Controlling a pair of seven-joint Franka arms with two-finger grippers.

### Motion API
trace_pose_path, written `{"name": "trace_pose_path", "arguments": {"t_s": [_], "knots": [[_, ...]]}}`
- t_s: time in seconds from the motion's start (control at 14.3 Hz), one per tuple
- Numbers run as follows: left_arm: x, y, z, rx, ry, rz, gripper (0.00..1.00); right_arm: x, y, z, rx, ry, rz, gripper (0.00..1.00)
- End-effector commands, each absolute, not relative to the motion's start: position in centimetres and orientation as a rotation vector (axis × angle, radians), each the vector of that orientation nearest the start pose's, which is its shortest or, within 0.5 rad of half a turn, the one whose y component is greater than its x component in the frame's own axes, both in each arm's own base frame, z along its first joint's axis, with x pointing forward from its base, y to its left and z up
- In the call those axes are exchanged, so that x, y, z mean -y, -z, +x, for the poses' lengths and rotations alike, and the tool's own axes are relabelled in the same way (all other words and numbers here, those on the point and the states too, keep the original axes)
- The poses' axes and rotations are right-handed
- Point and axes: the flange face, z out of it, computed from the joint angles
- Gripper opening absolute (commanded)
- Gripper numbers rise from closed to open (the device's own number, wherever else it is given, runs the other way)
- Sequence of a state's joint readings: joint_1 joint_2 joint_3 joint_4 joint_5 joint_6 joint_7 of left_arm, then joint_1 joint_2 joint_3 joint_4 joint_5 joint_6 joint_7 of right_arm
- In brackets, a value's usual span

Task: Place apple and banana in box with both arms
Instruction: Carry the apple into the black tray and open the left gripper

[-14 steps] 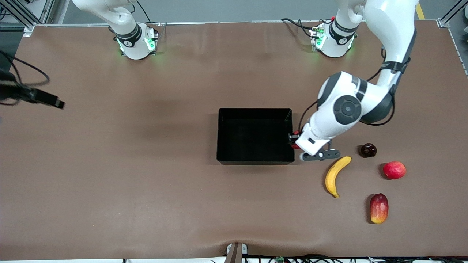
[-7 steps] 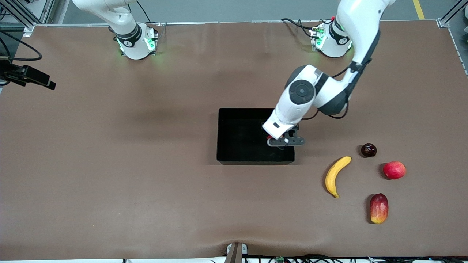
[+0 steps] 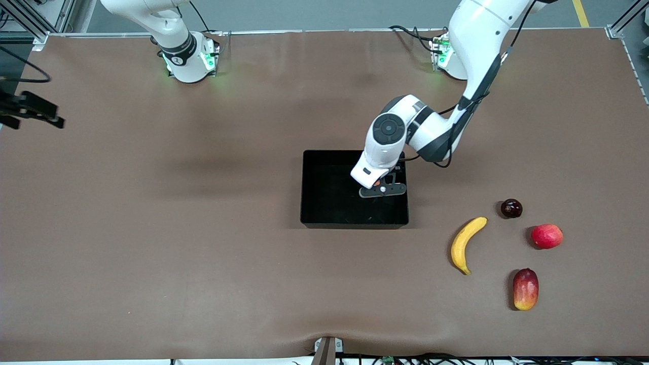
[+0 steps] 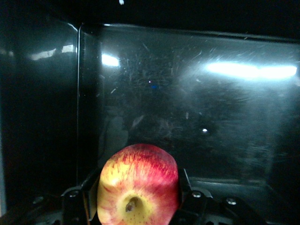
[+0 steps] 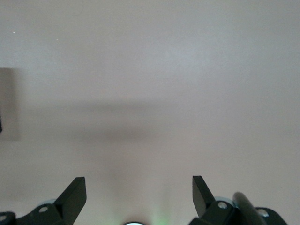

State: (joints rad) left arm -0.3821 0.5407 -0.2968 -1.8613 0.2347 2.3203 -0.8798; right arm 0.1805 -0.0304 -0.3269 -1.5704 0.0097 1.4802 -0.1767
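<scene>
Left arm's bent over from its base, left gripper hanging over the box and clamped on the apple. Right gripper is wide open over the table's edge, still moving.

Wide brown matte desk filling the view, slightly rippled along the edge nearest the front camera. Toward the left arm's end, three stray fruits: small dark maroon round fruit, glossy, farthest from the front camera of the three. Larger plain pinkish-red round fruit near it, a little closer to the camera. Oblong red-and-yellow mango-like fruit nearest the camera, lying lengthwise, yellow at its lower end. All three apart, none touching.
</scene>
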Motion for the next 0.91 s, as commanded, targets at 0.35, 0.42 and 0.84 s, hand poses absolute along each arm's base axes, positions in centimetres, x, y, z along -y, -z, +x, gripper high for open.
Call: {"name": "trace_pose_path", "arguments": {"t_s": [0.35, 0.42, 0.84], "knots": [[39.5, -21.6, 49.9, 0.163, -0.021, -3.073, 0.41, 7.7, -63.6, 52.3, 0.142, -0.092, -3.113, 1.0], [39.5, -21.5, 49.8, 0.163, -0.021, -3.071, 0.99, 7.7, -63.8, 52.0, 0.14, -0.101, -3.11, 1.0], [37.0, -31.0, 53.7, 0.199, 0.094, -3.054, 1.0, 5.9, -64.2, 52.1, 0.197, -0.09, -3.115, 1.0]]}}
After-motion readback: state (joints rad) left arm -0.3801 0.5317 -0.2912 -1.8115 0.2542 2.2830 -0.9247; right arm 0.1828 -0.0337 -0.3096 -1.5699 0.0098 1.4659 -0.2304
